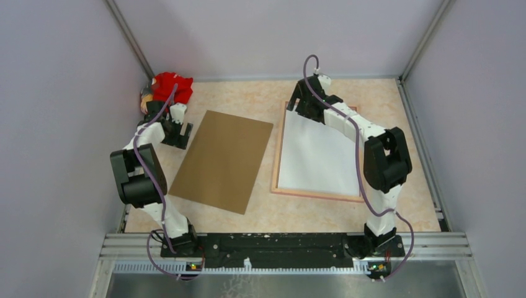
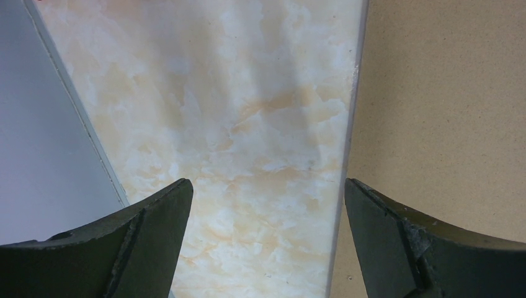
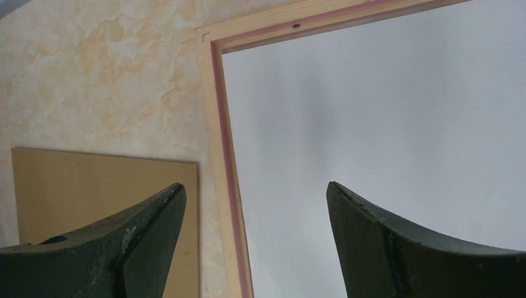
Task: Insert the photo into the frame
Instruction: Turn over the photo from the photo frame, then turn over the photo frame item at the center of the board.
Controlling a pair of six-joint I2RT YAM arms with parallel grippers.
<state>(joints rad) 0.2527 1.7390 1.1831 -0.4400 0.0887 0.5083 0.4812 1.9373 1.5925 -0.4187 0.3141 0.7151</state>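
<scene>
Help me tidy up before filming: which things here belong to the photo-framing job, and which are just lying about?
Job: rectangular photo sheet, white side up; thin peach-wood rectangular frame around it; flat brown rectangular board.
Lying about: red soft toy, far-left corner.

A plain brown backing board (image 1: 222,160) lies flat and askew on the beige marble-patterned table (image 1: 248,96). A doll in red clothes (image 1: 170,87) lies in the far left corner, apart from the board.

A robotics lab cell: plain grey partition walls (image 1: 56,93) box in a beige marble-patterned tabletop (image 1: 248,99), with a slotted aluminium mounting rail (image 1: 446,242) along its near edge
</scene>
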